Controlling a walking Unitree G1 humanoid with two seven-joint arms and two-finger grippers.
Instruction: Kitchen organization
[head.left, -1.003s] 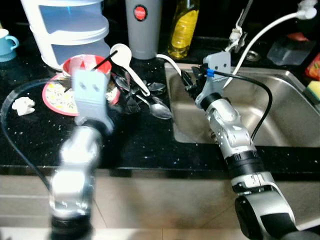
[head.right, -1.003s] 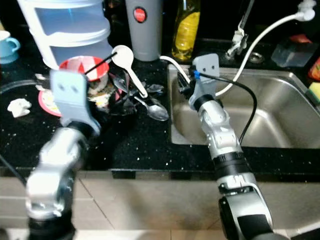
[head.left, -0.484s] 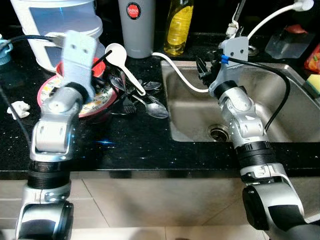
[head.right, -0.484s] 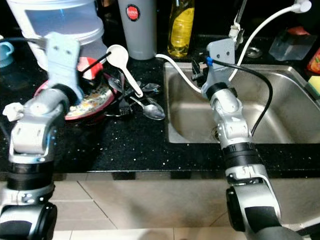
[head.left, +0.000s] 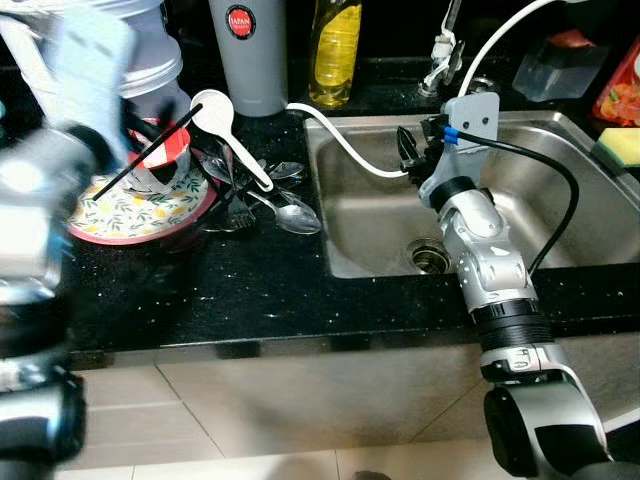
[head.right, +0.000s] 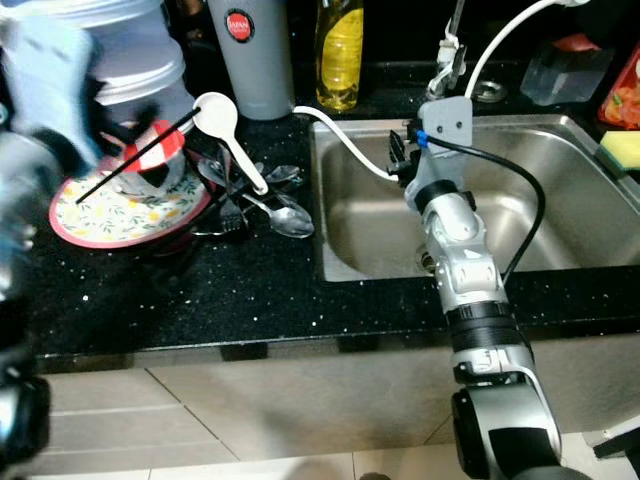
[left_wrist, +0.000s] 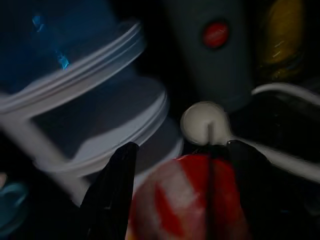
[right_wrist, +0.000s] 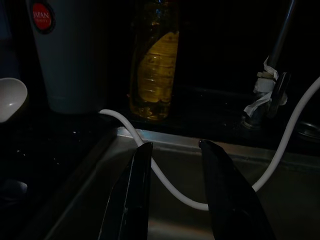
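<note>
A floral plate with a red rim lies on the black counter, and a red-and-white bowl sits on it with black chopsticks leaning across. A white spoon rests over a pile of metal spoons. My left gripper is open and hovers just before the bowl, with the white spoon beyond; its arm is blurred. My right gripper is open with nothing in it, at the left end of the steel sink, close to the white hose.
A white stacked container, a grey tumbler and a yellow bottle stand along the back of the counter. The tap is behind the sink. A yellow sponge lies at the far right.
My left arm has swung up from over the plate and bowl towards the stacked container, still blurred. The camera has shifted. My right gripper stays open over the sink's left end.
</note>
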